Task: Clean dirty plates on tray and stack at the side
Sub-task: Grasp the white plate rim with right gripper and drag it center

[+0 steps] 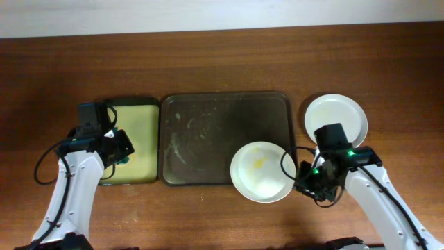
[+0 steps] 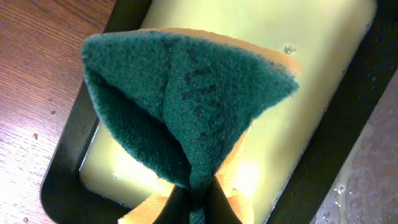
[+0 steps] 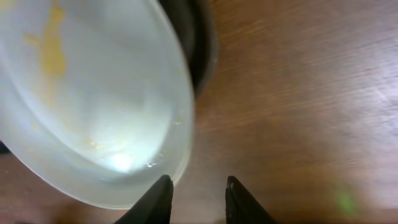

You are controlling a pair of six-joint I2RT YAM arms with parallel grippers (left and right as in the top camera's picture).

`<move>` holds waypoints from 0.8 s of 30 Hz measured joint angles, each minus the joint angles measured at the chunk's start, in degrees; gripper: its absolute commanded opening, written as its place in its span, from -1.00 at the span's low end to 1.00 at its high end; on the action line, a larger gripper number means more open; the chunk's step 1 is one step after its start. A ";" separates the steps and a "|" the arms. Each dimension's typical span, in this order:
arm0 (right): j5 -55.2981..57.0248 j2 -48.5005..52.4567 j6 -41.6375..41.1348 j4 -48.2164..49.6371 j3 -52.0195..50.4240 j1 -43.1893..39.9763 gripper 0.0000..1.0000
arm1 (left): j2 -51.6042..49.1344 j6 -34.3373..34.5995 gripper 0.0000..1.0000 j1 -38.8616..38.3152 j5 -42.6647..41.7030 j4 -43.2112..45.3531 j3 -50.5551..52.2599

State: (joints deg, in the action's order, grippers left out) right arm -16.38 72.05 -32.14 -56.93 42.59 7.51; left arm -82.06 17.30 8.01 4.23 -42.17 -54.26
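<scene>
Nearest you: the right gripper (image 3: 198,184) has its fingers spread with nothing between them, just beside the right rim of the round white shallow plate with the yellow smear (image 1: 262,173); that plate lies face up over the near-right corner of the large dark brown-black rectangular tray (image 1: 201,139), overhanging onto the wooden table (image 1: 222,62); can't tell if it's tilted on the tray rim.

Expect it to be stiff and light, glossy with droplets, so slippery, and likely to chip if dropped; take it at the overhanging rim, one finger under, one over. It's round, so no long axis; the bowl points up; the tray's long axis runs left-right.

The left gripper (image 2: 193,208) pinches a folded green-and-yellow cloth above the small black tray with yellow lining (image 2: 68,168).

Farthest, on the right: a second round white plate (image 1: 336,117) sits on the table just off the tray; it looks clean.
</scene>
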 measured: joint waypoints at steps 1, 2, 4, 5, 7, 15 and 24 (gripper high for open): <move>0.00 0.02 -1.60 2.03 -0.57 1.40 -0.46 | 0.00 0.00 -1.00 0.00 0.00 -0.09 0.00; 0.00 0.11 -2.67 2.80 -0.72 2.56 -0.48 | 0.00 0.00 -1.00 0.00 -0.02 -0.04 0.00; 0.07 1.97 -4.09 4.79 -0.79 4.68 -0.49 | 0.00 0.00 -1.00 0.00 0.00 -0.02 0.00; 0.02 3.72 -4.39 5.57 -0.79 5.27 -0.49 | 0.00 0.00 -1.00 0.00 0.00 -0.04 0.00; 0.02 7.45 -5.16 6.27 -0.83 5.57 -0.65 | 0.00 0.00 -1.00 0.00 0.00 -0.04 0.00; 0.33 10.54 -3.82 7.45 7.37 5.62 -0.91 | 0.00 0.00 -1.00 0.00 -0.61 0.00 0.00; 5.18 34.10 4.57 29.66 18.58 14.21 -0.87 | -0.98 0.00 -1.00 0.00 -1.07 1.01 0.07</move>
State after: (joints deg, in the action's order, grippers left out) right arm -11.20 106.15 -27.57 -27.27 61.17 21.71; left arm -83.05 17.30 8.01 3.16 -41.17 -54.19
